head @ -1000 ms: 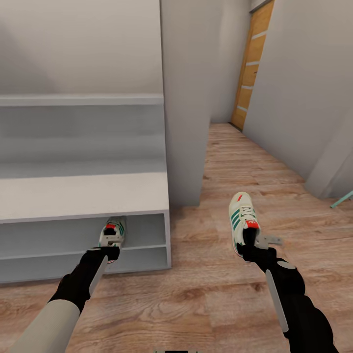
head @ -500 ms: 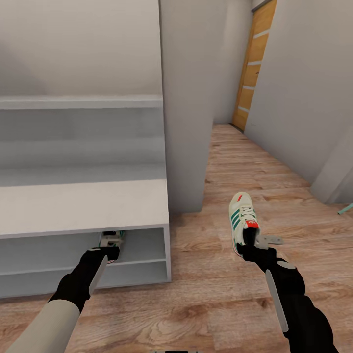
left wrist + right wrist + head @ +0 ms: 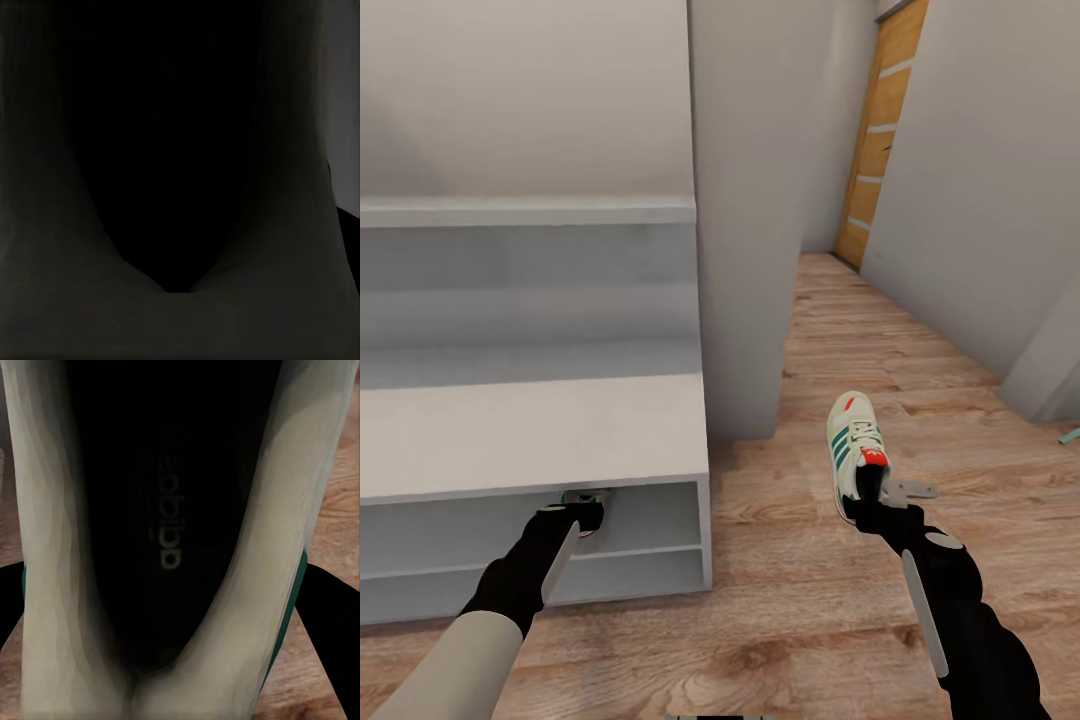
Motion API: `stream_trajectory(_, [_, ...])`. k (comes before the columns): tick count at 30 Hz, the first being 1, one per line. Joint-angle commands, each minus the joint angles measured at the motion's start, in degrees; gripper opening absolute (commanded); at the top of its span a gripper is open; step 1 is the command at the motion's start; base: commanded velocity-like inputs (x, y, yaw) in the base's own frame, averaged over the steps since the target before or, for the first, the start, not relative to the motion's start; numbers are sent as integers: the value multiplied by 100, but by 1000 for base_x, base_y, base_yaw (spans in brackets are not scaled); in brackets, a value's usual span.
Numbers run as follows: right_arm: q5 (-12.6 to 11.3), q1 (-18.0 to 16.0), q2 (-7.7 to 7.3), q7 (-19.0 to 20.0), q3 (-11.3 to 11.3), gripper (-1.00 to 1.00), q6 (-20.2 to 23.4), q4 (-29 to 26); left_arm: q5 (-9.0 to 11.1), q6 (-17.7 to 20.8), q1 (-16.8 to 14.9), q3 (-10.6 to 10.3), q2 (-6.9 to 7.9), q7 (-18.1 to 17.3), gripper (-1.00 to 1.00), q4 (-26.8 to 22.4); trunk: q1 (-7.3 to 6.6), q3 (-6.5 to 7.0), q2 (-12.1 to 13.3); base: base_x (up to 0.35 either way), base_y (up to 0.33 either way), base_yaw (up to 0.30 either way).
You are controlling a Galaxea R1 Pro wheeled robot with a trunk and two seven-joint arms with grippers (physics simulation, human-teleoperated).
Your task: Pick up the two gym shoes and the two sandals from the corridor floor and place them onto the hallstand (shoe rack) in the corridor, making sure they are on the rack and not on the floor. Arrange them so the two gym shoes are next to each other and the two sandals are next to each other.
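Wood-grain corridor floor [image 3: 830, 620], grey walls, orange door [image 3: 872, 140] far down

Two gym shoes counted: first gym shoe [image 3: 588, 497] clamped by left end effector [image 3: 582, 514], tucked under hallstand [image 3: 530, 430] top, at upper shelf opening; second gym shoe [image 3: 854, 455] gripped at heel by right end effector [image 3: 872, 506], held above floor right of hallstand, dark insole [image 3: 169, 525] seen inside

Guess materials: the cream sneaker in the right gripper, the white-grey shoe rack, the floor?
Cream-white lace-up sneaker with green stripes: looks like smooth leather or synthetic, matte; dark printed insole in the right wrist view.
Long white-grey shoe rack: flat, uniform matte panels, likely painted or laminated board; no grain visible.
Light-brown plank floor: wood or wood-look laminate, judging by grain and plank seams, low sheen.
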Motion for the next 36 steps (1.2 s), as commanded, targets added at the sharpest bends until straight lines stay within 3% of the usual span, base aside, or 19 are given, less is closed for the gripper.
stream_trajectory(1, [20, -3, 6, 12, -5, -100, 29, -6, 13, 28, -2, -3, 1, 20, -100, -8, -1, -5, -2, 9, 3, 0])
stream_trajectory(6, [20, -2, 3, 12, 0, -100, 29, -8, 13, 28, -2, -3, 1, 23, -100, -8, -1, -5, -2, 3, 1, 0])
stream_trajectory(7, [20, -3, 3, 12, -1, -100, 29, -5, 13, 24, -2, -3, 1, 27, 100, -8, -1, -5, -2, 0, 0, 0])
stream_trajectory(28, [20, -3, 11, 12, -4, -100, 32, -8, 13, 28, -2, -3, 9, 28, 100, -8, -1, -5, -2, -4, 0, 0])
stream_trajectory(36, [20, -3, 11, 12, -4, -100, 30, -8, 13, 26, -2, -3, 9, 29, 100, -8, -1, -5, -2, -221, 0, 0])
